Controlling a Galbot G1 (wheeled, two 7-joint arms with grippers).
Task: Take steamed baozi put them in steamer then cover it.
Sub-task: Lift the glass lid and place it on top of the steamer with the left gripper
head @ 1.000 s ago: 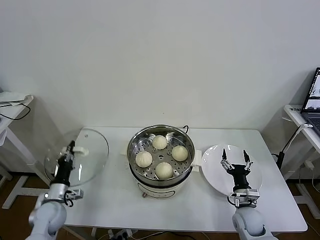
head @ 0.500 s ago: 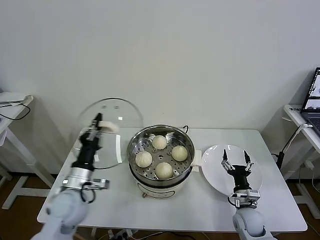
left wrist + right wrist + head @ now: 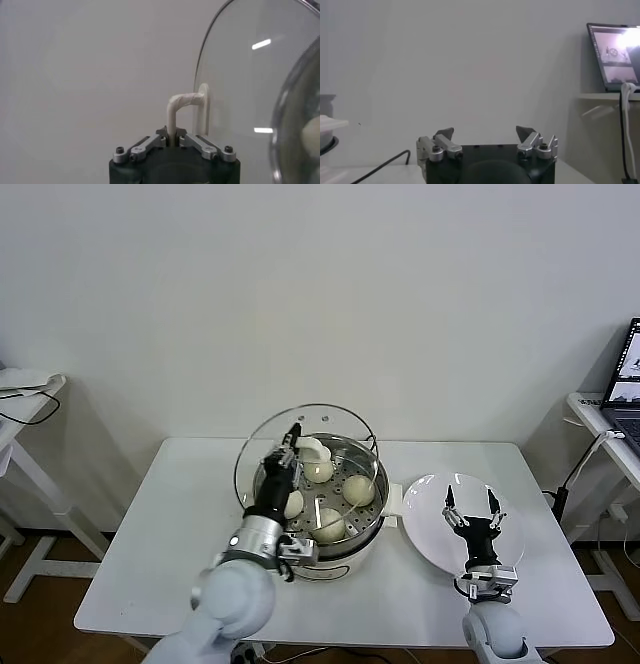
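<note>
The steel steamer (image 3: pixel 372 514) stands mid-table on its white base, with several pale baozi (image 3: pixel 359 490) on the perforated tray inside. My left gripper (image 3: pixel 293 435) is shut on the white handle (image 3: pixel 176 107) of the clear glass cover (image 3: pixel 340 424), which hangs tilted on edge over the steamer. In the left wrist view the cover (image 3: pixel 240 85) fills the side next to the handle. My right gripper (image 3: pixel 471 497) waits open over the white plate, fingers pointing level toward the back wall, nothing between them; the right wrist view shows that right gripper (image 3: pixel 485 134) spread wide.
An empty white plate (image 3: pixel 428 534) lies right of the steamer. A power cord runs from the steamer's back. A side table with a laptop (image 3: pixel 626 379) stands far right, another small table (image 3: pixel 25 389) far left.
My left arm has swung the cover from beyond the table's left edge rightward, to above the steamer. The right arm has stayed still.
</note>
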